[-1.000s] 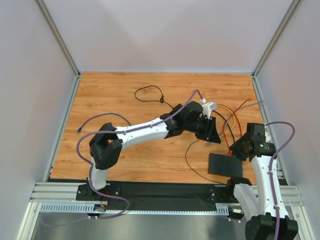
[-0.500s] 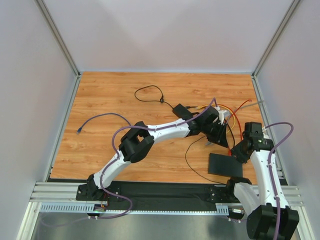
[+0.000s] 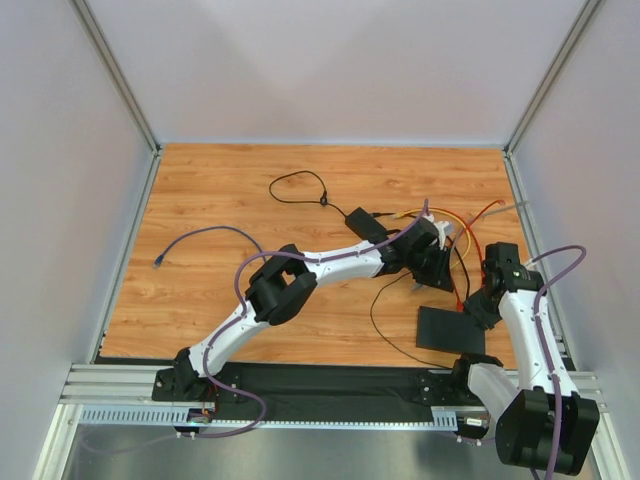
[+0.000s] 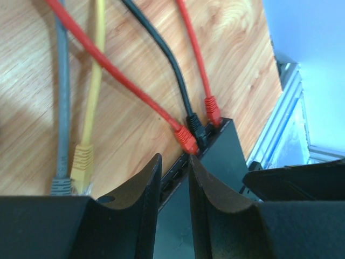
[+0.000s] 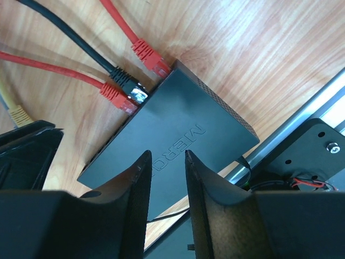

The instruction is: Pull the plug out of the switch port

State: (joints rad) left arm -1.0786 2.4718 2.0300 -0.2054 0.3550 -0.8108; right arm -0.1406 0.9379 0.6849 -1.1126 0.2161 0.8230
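— Where is the left gripper (image 4: 173,159) now?
— Further right than a second ago. I've stretched the arm out, and it hovers right of centre in the top view. Its fingers are narrowly apart and hold nothing.
— And the switch (image 3: 450,330)?
— Unmoved at lower right, with three plugs (image 5: 126,86) seated. My right gripper (image 5: 167,155) hangs over it, showing a slim gap, empty.
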